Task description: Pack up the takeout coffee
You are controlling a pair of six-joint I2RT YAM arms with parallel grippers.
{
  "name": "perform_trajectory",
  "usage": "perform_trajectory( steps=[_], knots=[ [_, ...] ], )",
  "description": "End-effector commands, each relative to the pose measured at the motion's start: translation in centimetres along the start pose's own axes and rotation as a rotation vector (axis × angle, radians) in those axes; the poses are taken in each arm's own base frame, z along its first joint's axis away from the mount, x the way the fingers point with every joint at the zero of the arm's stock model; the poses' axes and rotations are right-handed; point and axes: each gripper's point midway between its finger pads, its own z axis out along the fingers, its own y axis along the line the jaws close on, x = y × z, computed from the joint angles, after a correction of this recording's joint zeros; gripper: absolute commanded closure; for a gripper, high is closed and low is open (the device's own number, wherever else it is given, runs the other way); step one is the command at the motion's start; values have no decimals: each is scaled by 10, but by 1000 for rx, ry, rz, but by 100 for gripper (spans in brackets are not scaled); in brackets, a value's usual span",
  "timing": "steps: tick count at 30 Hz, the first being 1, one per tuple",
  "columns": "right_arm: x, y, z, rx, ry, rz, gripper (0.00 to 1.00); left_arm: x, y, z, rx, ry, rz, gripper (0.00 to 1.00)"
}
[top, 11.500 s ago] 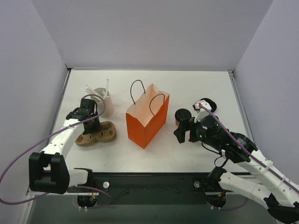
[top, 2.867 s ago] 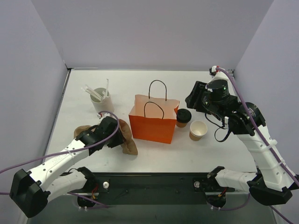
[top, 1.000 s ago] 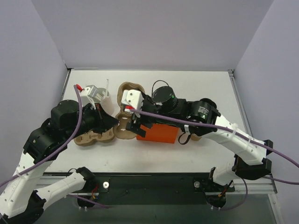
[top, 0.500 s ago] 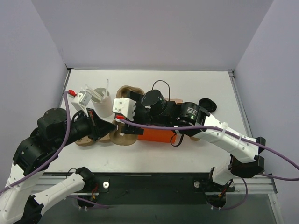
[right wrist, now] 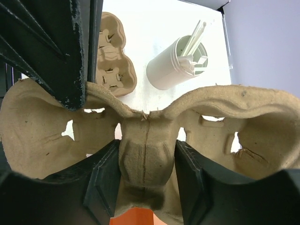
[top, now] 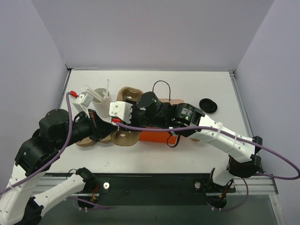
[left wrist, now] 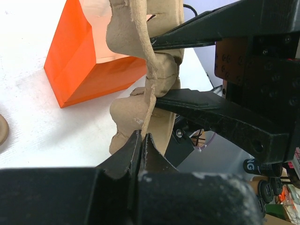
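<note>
Right gripper [right wrist: 145, 174] clamped the pulp cup carrier [right wrist: 243, 122] mid-ridge; left gripper [left wrist: 142, 139] pinched its rim. Orange bag [top: 154, 136] at 3 o'clock. Judged: avoid opposing pulls, pulp tears.

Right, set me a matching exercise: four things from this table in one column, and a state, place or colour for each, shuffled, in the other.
1. held cup carrier
2. paper bag
3. black lid
4. white cup

A. holds stirrers
B. lies alone, far right in the top view
C. gripped by the left pincer and the right pincer
D. orange

Pairs: 1-C, 2-D, 3-B, 4-A.
</note>
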Motion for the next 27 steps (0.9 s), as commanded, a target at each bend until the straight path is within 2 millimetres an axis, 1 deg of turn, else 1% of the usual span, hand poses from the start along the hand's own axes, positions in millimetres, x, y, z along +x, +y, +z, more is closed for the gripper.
perform_trajectory(
  steps=[1,2,4,5,8,9,11,12,15,16,17,18,20,21,23,24,25,27],
  knots=[
    [-16,-6,-2,19,-54,-2,58,-12,-10,-1,41,-44,6,100],
    [-16,-6,-2,20,-52,-2,59,-13,-10,-1,38,-48,6,100],
    [-16,-8,-3,27,-53,7,60,-15,-11,-1,38,-57,6,92],
    [-17,-9,-2,30,-52,10,60,-17,-9,-1,26,-66,6,81],
    [-18,-12,-3,46,-53,29,60,-23,-4,-5,-11,-97,6,66],
    [-20,-14,-4,51,-59,40,60,-27,4,-7,-51,-123,1,58],
    [-18,-24,-6,99,-51,74,60,-32,11,-13,-90,-168,-12,52],
    [-19,-27,-8,115,-53,87,59,-38,19,-17,-136,-210,-15,48],
    [-21,-50,-17,206,-66,168,57,-46,27,-30,-178,-280,-23,44],
    [-23,-58,-20,244,-73,198,57,-50,31,-33,-200,-306,-19,42],
    [-20,-70,-25,294,-63,224,57,-53,31,-38,-203,-329,-15,41],
    [-25,-81,-32,335,-83,268,56,-55,31,-40,-206,-342,-11,41],
    [-28,-98,-42,394,-103,316,55,-59,34,-41,-225,-358,5,41],
    [-30,-108,-48,438,-110,346,53,-61,35,-40,-227,-362,9,41],
    [-28,-117,-54,481,-119,414,52,-63,38,-33,-245,-357,25,40],
    [-21,-126,-58,526,-103,441,52,-64,39,-30,-251,-355,29,40],
    [-17,-129,-61,551,-101,481,52,-62,42,-24,-262,-343,38,39],
    [-8,-137,-68,603,-87,518,50,-66,43,-11,-265,-345,46,39]
  ],
)
